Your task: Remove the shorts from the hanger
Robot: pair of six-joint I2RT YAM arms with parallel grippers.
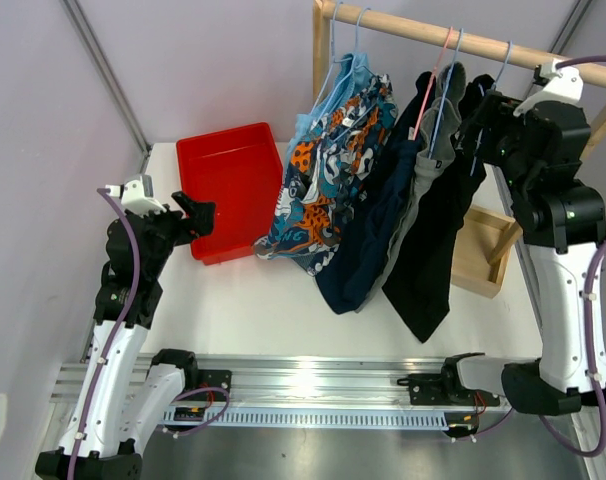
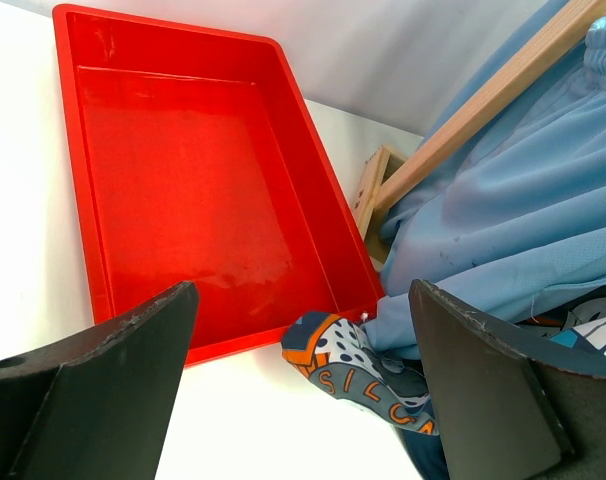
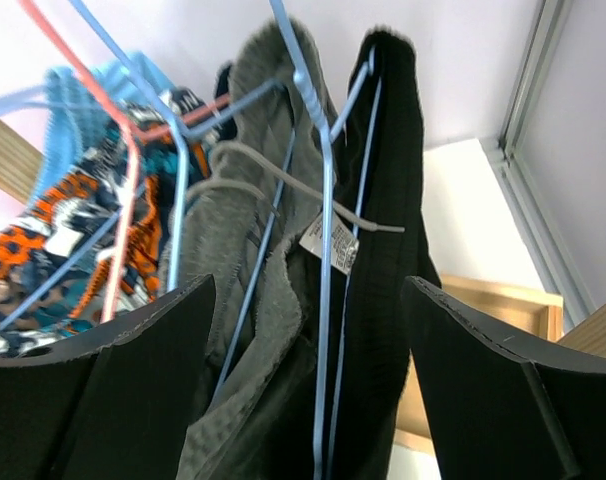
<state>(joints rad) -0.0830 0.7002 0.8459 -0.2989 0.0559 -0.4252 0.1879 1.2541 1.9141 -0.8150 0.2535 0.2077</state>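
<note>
Several shorts hang from wire hangers on a wooden rail [image 1: 433, 35]: light blue [image 1: 335, 85], orange, blue and white patterned [image 1: 328, 190], navy [image 1: 368, 240], grey [image 1: 445, 105] and black [image 1: 433, 250]. My right gripper [image 1: 480, 115] is open, up by the rail, next to the black pair. In the right wrist view its open fingers [image 3: 308, 400] straddle a blue hanger [image 3: 323, 250] between the grey shorts [image 3: 253, 240] and the black shorts [image 3: 383, 200], holding nothing. My left gripper [image 1: 198, 215] is open and empty over the table; its view shows the patterned hem [image 2: 383, 385].
A red bin [image 1: 228, 185] stands on the white table left of the shorts; it also shows in the left wrist view [image 2: 183, 180]. The rack's wooden upright [image 1: 323, 50] and base frame [image 1: 483, 250] stand at the back and right. A pink hanger [image 3: 123, 200] hangs beside the blue ones.
</note>
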